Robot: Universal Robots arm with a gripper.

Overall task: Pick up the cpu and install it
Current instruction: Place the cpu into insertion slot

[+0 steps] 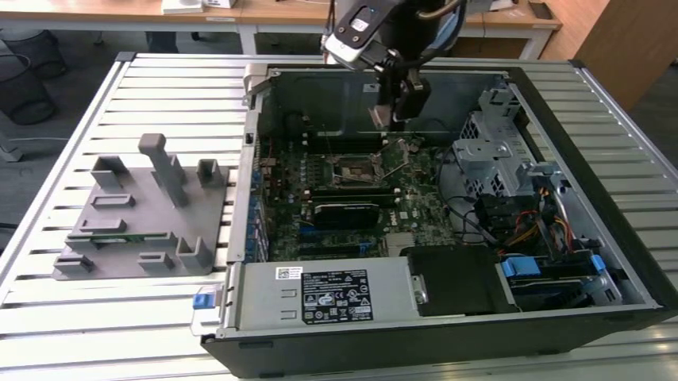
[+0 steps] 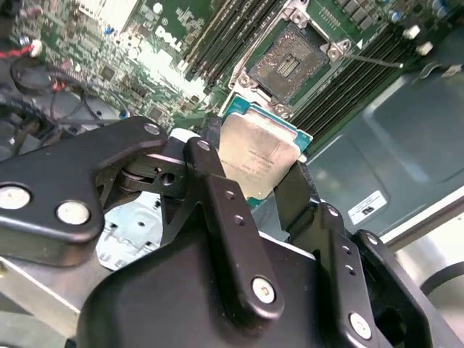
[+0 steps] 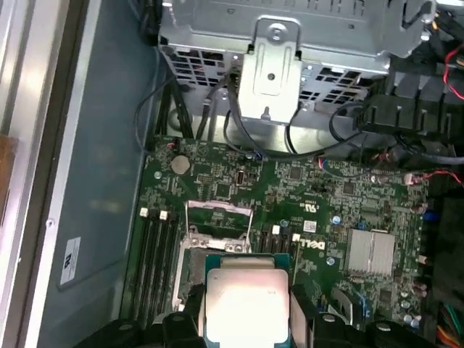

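Gripper (image 2: 254, 172) gripping the cpu (image 2: 259, 148): in the second wrist view its two black fingers (image 2: 217, 192) are pressing on opposite edges of the chip, narrowed to the chip's width. The chip is lying between them with its silver top showing. In the first wrist view the cpu (image 3: 246, 301) is hanging just short of the open socket (image 3: 215, 250), whose metal frame is standing raised; the chip is not seated in it. Beyond, the green motherboard (image 3: 326, 196) is lying on the floor of the computer case (image 1: 636, 262). In the exterior view the gripper (image 1: 398, 119) is hovering over the board close to the socket (image 1: 355, 167). A grey holder block (image 1: 138, 214) is resting on the slatted bench (image 1: 159, 79), well apart, towards the exterior view's left.
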